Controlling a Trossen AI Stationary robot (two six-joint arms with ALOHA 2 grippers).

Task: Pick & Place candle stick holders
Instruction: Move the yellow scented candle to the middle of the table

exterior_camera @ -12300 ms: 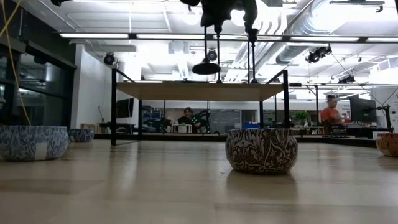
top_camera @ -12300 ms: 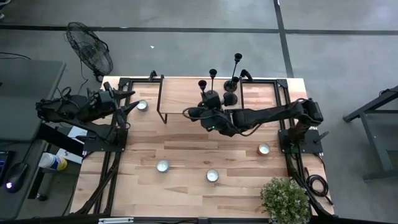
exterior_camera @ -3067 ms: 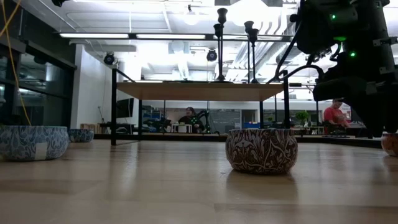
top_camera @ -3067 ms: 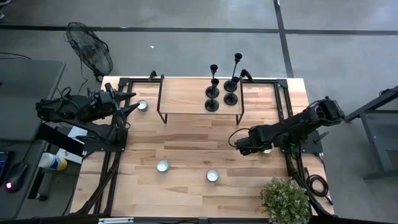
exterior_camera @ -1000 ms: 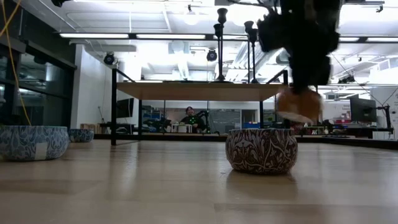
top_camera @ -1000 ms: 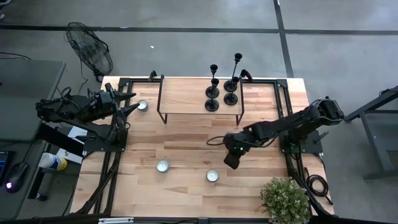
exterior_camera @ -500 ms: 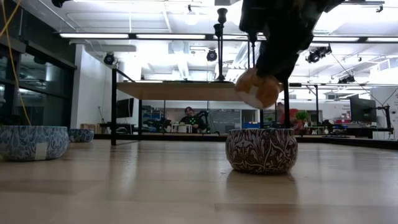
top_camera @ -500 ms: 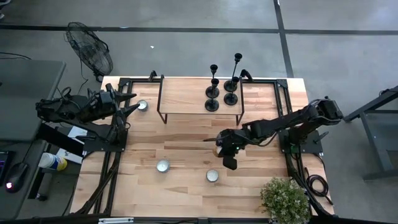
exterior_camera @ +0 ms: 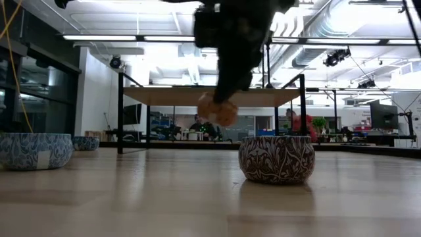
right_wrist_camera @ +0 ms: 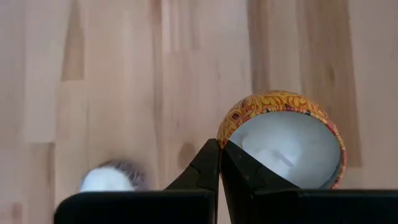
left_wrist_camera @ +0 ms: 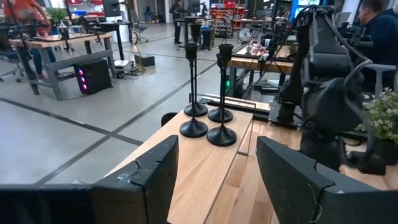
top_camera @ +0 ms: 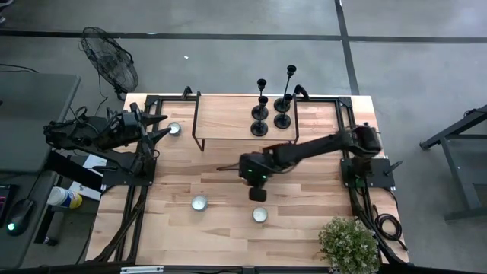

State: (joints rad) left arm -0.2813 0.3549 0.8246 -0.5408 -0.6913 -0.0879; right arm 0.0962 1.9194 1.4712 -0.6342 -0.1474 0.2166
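Holders: we count four candle stick holders [top_camera: 268, 106] on the shelf [top_camera: 228, 125]. Right gripper [top_camera: 258, 193], stretched toward nine o'clock, pinches an orange tin [right_wrist_camera: 281, 147]; left gripper [top_camera: 163, 131] parted.

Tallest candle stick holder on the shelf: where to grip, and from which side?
Take the tallest candle stick holder by its thin upright stem, high up, above the neighbours' cups, tool level. Probably come from the right: it stands at the group's back right corner on the shelf. The right tool must first set down its candle tin.
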